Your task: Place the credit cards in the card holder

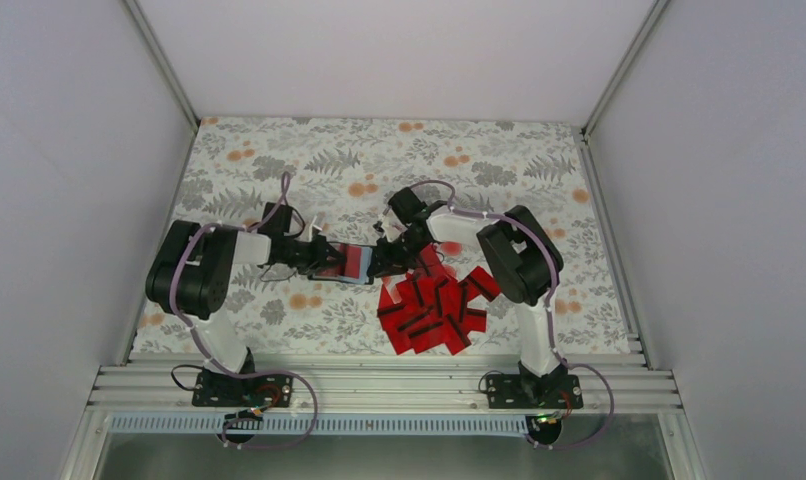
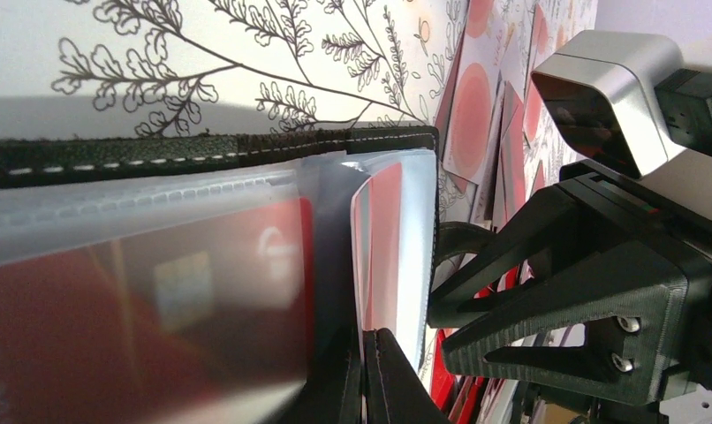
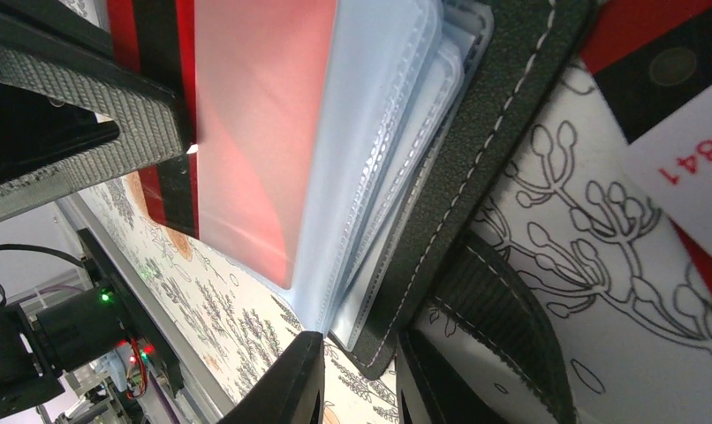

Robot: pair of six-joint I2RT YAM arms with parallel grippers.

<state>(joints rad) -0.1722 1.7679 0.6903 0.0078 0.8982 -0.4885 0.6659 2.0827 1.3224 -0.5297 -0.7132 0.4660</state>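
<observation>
The card holder (image 1: 354, 262) lies open on the cloth between both arms, black cover (image 2: 202, 150) down and clear sleeves fanned up. At least two red credit cards sit inside the sleeves (image 3: 255, 115). My left gripper (image 2: 367, 371) is shut on a sleeve leaf, reaching in from the left (image 1: 324, 258). My right gripper (image 3: 359, 346) is at the holder's right edge (image 1: 384, 258), jaws a little apart. The cover's corner (image 3: 423, 238) sits at its tips and cloth shows in the gap. Several loose credit cards (image 1: 434, 305) are piled just right of the holder.
A black strap loop (image 3: 503, 318) hangs off the holder's cover beside my right fingers. The loose pile reaches under the right arm (image 2: 441, 371). White walls stand close on three sides, and an aluminium rail (image 1: 379, 385) runs along the near edge.
</observation>
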